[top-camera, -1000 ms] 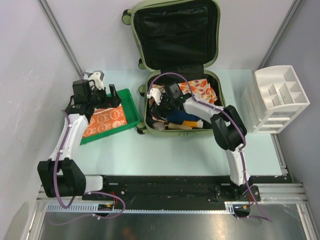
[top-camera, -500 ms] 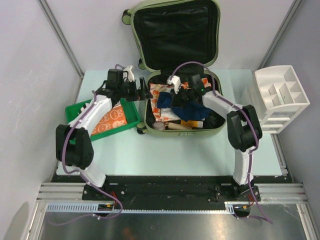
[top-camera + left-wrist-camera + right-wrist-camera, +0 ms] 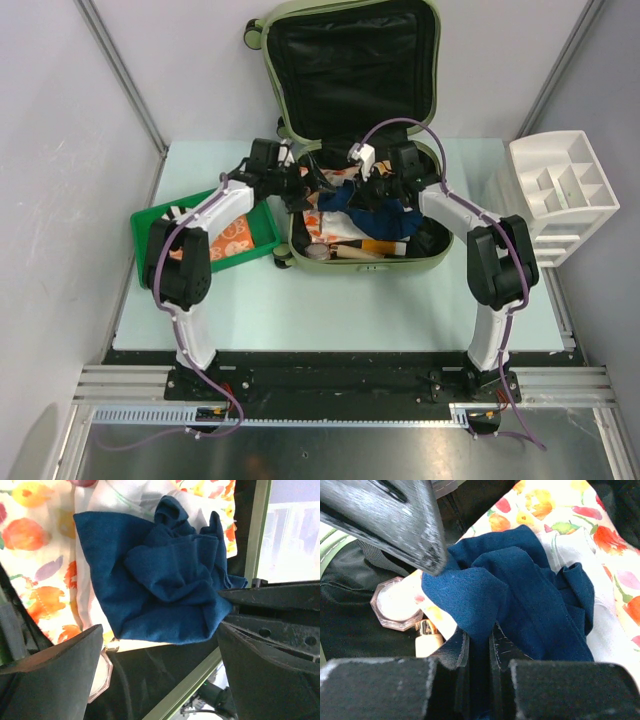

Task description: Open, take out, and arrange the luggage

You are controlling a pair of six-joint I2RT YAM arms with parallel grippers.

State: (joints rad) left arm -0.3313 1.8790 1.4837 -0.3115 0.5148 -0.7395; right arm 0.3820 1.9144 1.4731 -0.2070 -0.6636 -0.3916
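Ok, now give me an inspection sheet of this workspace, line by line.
Surface: pale green table, no spills seen.
Job's things: luggage open, lid leaning back; lower shell holds blue cloth, floral cloth, small jar.
Clutter: green tray on the left with orange patterned item; white organizer on the right.
Tools: left tool open over the blue cloth; right tool shut on the blue cloth.
Cables: purple cables along both arms.
Surroundings: grey walls, metal rail at the near edge.

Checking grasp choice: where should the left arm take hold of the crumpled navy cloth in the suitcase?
Probably the raised central folds of the navy cloth, from above: they stand off the floral fabric, giving the open left fingers a ridge. The right gripper pinches one edge.
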